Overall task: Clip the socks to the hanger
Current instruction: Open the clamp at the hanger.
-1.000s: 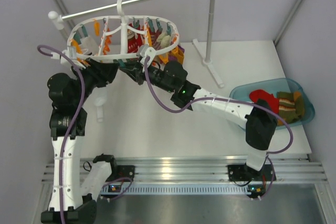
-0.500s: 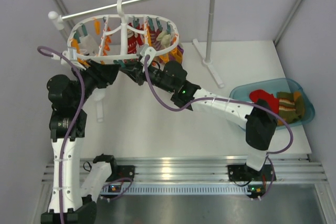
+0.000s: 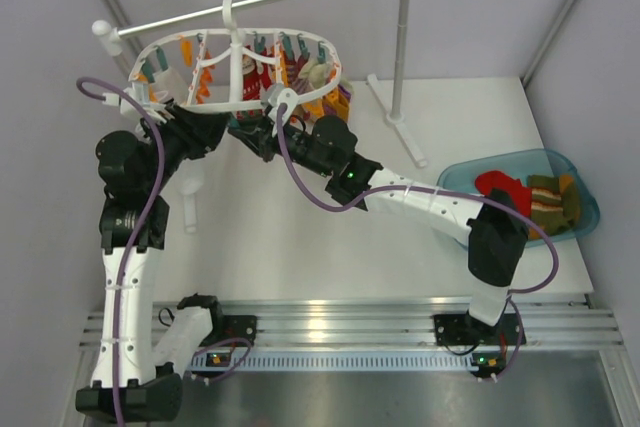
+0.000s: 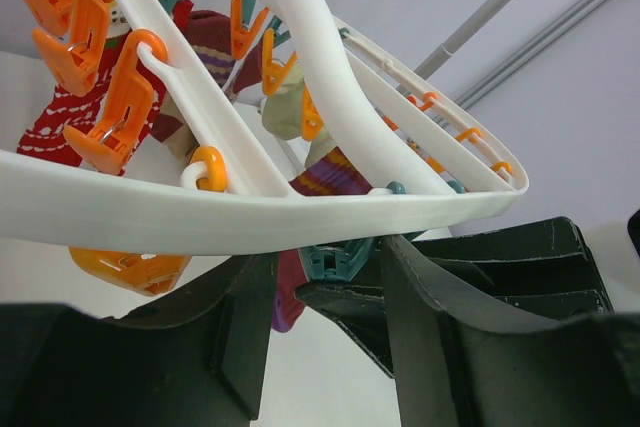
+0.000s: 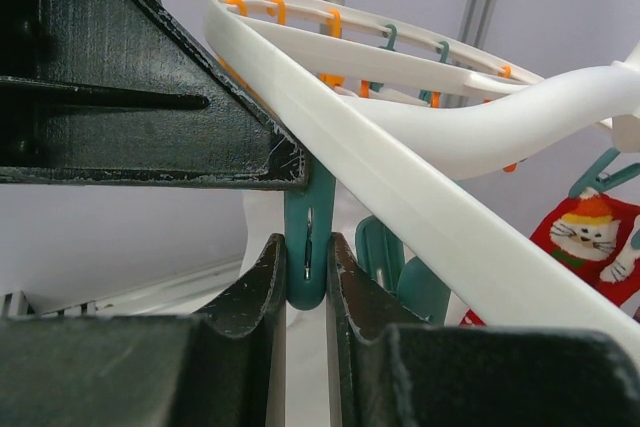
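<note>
The right fingers (image 5: 250,292) pinch a teal clip (image 5: 307,237) under the hanger (image 5: 420,212) rim. The left fingers (image 4: 225,337) stand apart beneath that rim. The socks (image 3: 548,199) lie in the bin (image 3: 462,173) at the tabletop's (image 3: 300,237) right.

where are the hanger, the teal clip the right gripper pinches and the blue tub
hanger (image 4: 250,222): left wrist view, near rim
teal clip (image 5: 295,227): right wrist view, clip body
blue tub (image 3: 462,183): top external view, bare floor

Left hand (image 4: 320,292) gapes just beneath the hanger (image 4: 200,222) and teal clip (image 4: 335,259).
</note>
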Robot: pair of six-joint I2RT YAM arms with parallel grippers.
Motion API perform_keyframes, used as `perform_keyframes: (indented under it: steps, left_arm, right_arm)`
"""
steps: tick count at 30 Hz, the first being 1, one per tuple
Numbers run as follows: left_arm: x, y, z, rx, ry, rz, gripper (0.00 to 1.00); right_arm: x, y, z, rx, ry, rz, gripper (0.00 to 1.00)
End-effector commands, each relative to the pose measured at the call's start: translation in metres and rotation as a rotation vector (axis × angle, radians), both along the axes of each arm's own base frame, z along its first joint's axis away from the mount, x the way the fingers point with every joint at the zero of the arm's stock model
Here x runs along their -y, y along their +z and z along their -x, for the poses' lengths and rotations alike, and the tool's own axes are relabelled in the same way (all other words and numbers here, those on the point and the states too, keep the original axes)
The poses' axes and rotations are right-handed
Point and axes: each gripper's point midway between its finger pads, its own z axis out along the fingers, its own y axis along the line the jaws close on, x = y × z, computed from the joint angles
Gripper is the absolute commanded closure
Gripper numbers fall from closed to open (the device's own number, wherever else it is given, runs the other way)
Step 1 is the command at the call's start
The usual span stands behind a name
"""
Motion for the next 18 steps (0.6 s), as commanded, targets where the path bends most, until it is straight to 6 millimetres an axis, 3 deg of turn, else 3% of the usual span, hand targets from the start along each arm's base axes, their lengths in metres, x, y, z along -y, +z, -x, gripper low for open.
perform_keyframes:
  steps: [1,18]
  left_arm:
    - [-0.005,0.027,-0.008,0.111,0.031,0.019,0.5]
    - [-0.004,0.025,-0.018,0.126,0.025,0.017,0.51]
  right_arm:
    - [-0.001,0.033,0.024,0.048,0.069,-0.05,1.0]
    - [-0.013,0.026,0.033,0.049,0.095,-0.03,1.0]
